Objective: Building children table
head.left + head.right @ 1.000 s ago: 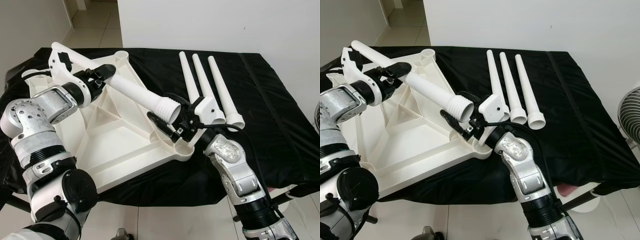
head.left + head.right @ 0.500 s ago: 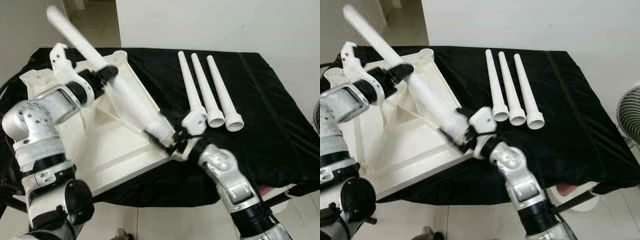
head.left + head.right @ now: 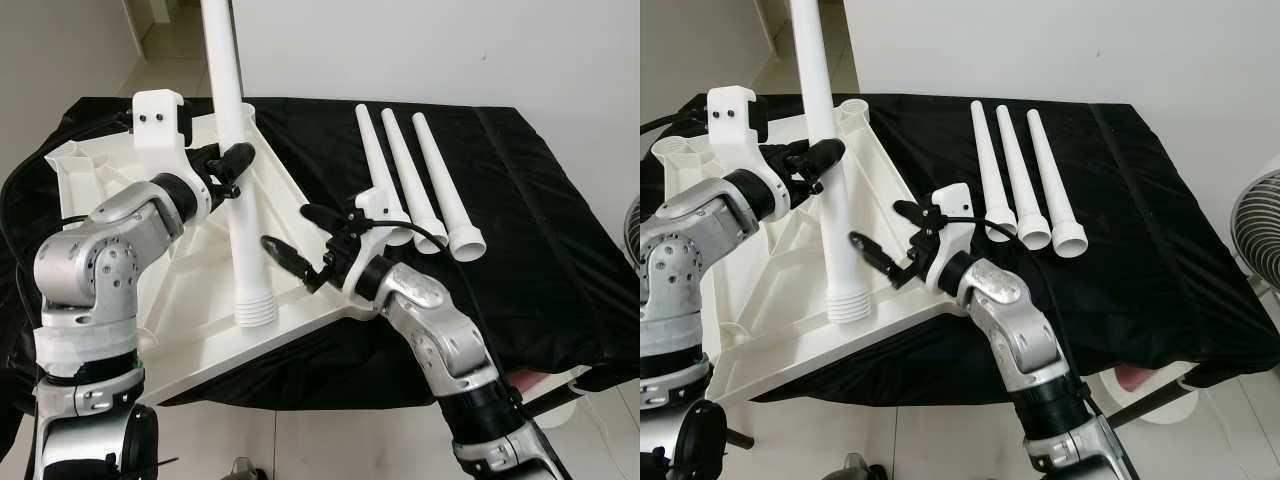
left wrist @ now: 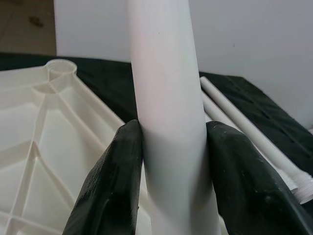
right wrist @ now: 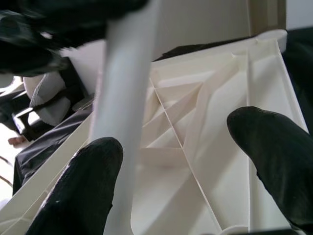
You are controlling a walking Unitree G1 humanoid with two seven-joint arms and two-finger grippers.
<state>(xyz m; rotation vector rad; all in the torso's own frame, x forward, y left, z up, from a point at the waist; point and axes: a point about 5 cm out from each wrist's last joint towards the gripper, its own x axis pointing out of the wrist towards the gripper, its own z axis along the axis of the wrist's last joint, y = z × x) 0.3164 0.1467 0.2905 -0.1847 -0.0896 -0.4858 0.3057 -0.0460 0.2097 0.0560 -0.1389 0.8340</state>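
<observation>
1. Lying upside down on the black-draped table [image 3: 540, 200]: white ribbed plastic tabletop [image 3: 190, 290], near-right corner socket [image 3: 372, 300] unfilled.
2. Held upright over its near edge: white tapered plastic leg [image 3: 240, 200], clamped in left claw [image 3: 232, 165]; threaded end needs shifting right, squarely above socket.
3. Right claw [image 3: 300, 245] agape, empty, ready to steady.

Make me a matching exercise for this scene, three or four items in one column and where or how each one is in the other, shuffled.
Column one:
1. left tool
2. right tool
3. held leg
4. three spare legs

Column two:
A. lying side by side on the black cloth
B. upright, threaded end down over the tabletop
C. open, beside the held leg
D. clamped around the leg's shaft

Pairs: 1-D, 2-C, 3-B, 4-A
</observation>
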